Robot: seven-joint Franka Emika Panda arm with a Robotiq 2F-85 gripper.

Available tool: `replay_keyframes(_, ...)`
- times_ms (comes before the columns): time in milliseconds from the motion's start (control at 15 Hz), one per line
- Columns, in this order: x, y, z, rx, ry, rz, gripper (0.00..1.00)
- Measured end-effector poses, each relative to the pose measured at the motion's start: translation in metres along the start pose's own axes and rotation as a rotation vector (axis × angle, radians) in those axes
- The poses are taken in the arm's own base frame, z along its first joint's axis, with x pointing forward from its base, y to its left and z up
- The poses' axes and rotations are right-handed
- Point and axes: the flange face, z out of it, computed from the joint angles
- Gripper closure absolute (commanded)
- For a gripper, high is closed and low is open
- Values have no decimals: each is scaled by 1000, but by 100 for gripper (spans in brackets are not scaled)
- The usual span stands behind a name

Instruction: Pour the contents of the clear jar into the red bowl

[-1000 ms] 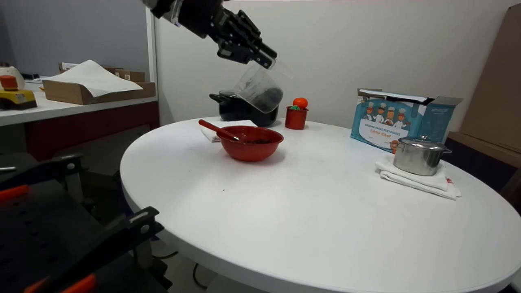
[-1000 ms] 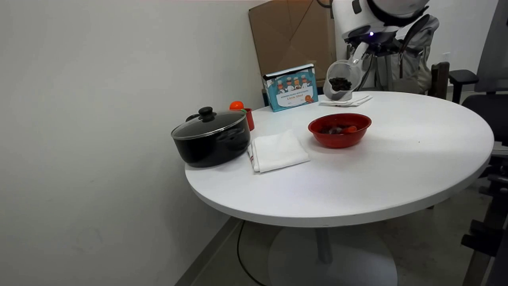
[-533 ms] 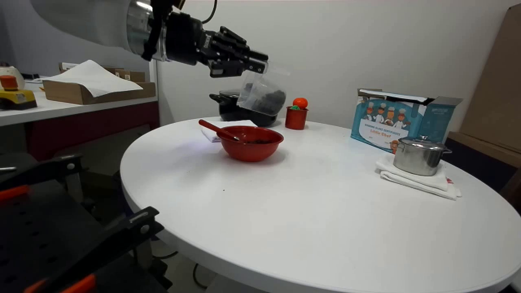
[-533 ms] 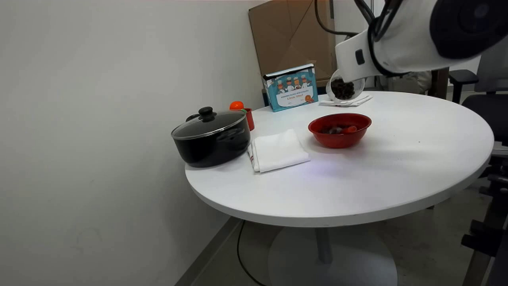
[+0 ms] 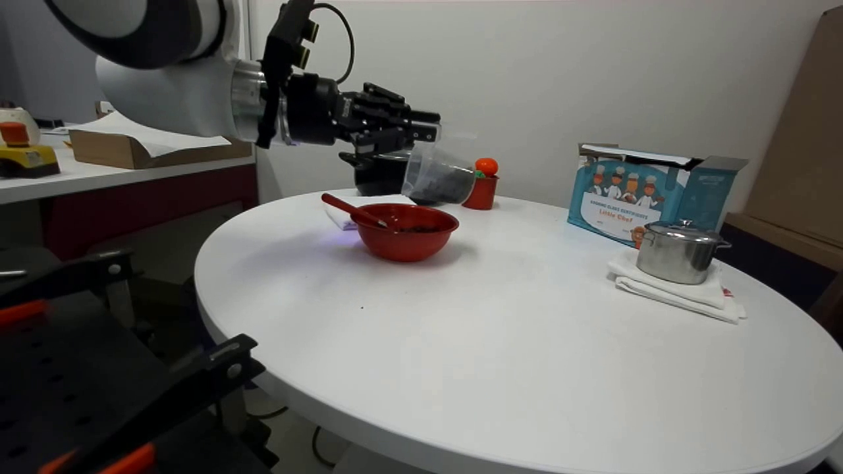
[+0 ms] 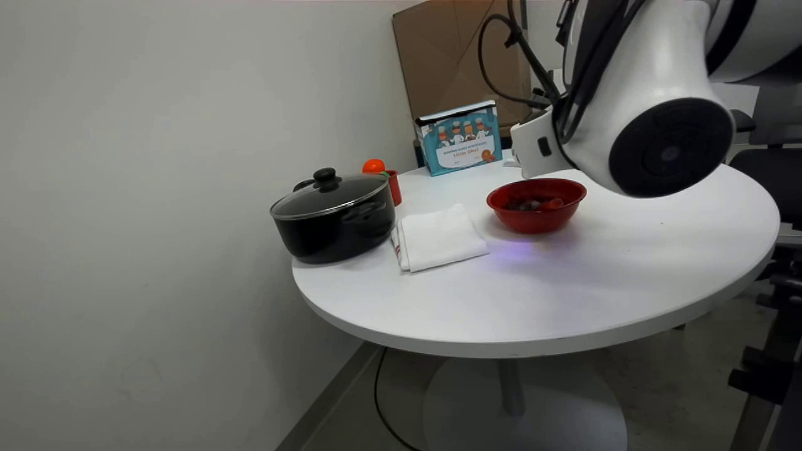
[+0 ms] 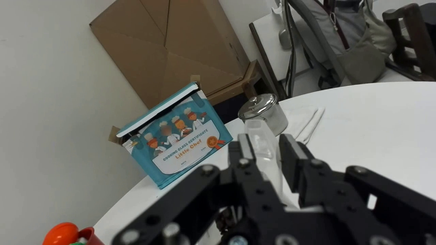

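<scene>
Both exterior views are looking down across the table [image 5: 527,349], sharing red bowl [image 5: 404,245] and teal box [image 6: 463,147]; tilted wrist view is facing that box from just behind the gripper [image 7: 266,146].

You have a clear jar [image 5: 440,179] that looks like thin, smooth plastic, a smooth, glossy red bowl [image 5: 400,246], and a mostly matt gripper [image 7: 266,146]. You also see mirror-bright metal on the small lidded pot [image 5: 673,258], a dull sheen on the black pot [image 6: 338,235] under its glassy lid [image 6: 330,199], and soft-looking cloth in the white towel [image 6: 442,241]. The printed box [image 6: 463,143] looks to you like smooth card, the carton [image 6: 445,62] like matt cardboard, and your tabletop [image 5: 500,336] has a smooth, faintly satin surface
</scene>
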Motion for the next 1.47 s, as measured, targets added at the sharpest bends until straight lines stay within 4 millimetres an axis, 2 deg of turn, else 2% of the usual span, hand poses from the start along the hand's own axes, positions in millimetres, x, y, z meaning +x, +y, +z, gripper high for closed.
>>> replay_keyframes(267, 10, 18, 6, -36, -41, 21, 87)
replay_keyframes(667, 2, 33, 6, -124, -148, 26, 87)
replay_keyframes(1000, -5, 35, 7, -167, -205, 8, 87)
replay_keyframes(1467, -12, 26, 4, -220, -228, -33, 87)
